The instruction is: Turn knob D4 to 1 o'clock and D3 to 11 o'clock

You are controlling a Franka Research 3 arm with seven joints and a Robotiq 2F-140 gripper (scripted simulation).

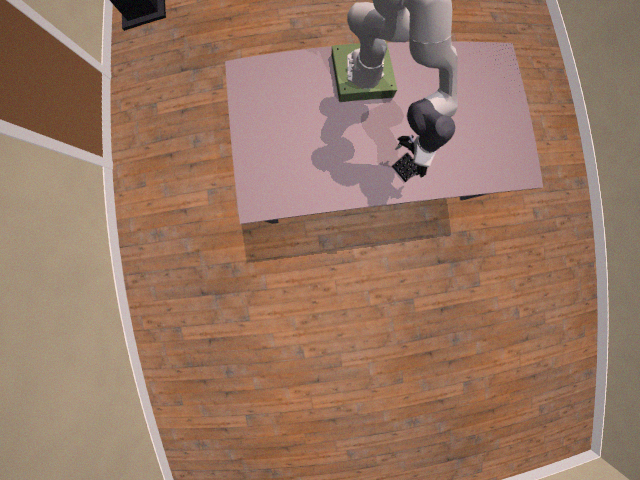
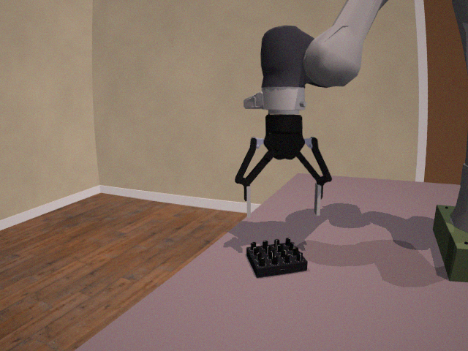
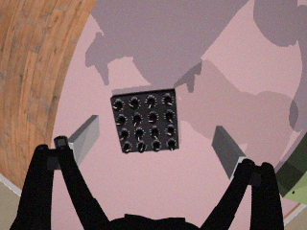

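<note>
The knob box [image 1: 404, 168] [image 2: 277, 267] [image 3: 145, 122] is a small black square block carrying four rows of black knobs. It stands flat on the pink table [image 1: 284, 129] [image 2: 340, 302] [image 3: 192, 182], near the table's edge. The printed names and the white lines on the knobs are too small to read. My gripper [image 2: 282, 212] [image 3: 156, 131] [image 1: 413, 155] is open wide and empty. It points straight down, well above the box, with one finger on each side of it in the wrist view. No finger touches a knob.
The arm's green base plate [image 1: 341, 77] [image 2: 453, 245] [image 3: 297, 172] stands on the table behind the box. The table edge and the wooden floor [image 2: 94, 245] [image 3: 38, 38] lie close beside the box.
</note>
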